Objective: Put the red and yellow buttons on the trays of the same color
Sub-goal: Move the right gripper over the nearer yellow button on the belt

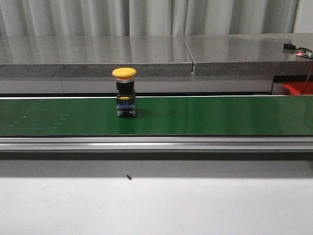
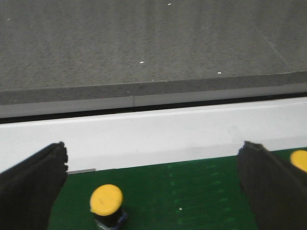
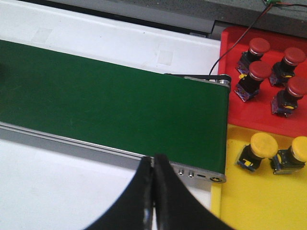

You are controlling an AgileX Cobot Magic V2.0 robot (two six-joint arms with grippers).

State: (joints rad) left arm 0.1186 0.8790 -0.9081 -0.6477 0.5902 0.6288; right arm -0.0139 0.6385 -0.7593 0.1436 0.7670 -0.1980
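Note:
A yellow button (image 1: 125, 92) with a black body stands upright on the green conveyor belt (image 1: 205, 115), left of centre. No gripper shows in the front view. In the left wrist view my left gripper (image 2: 153, 153) is open and empty above the belt. A yellow button (image 2: 106, 200) sits between its fingers, near the left finger (image 2: 31, 189). A second yellow cap (image 2: 300, 160) peeks out beside the right finger (image 2: 273, 189). My right gripper (image 3: 153, 165) is shut and empty over the belt's near rail, close to the red tray (image 3: 261, 112) and yellow tray (image 3: 254, 201).
The red tray holds several red buttons (image 3: 261, 71). The yellow tray holds two yellow buttons (image 3: 261, 146). Both trays sit just past the belt's end roller (image 3: 220, 81). A grey stone ledge (image 1: 98, 58) runs behind the belt, and a white tabletop (image 1: 146, 205) lies in front.

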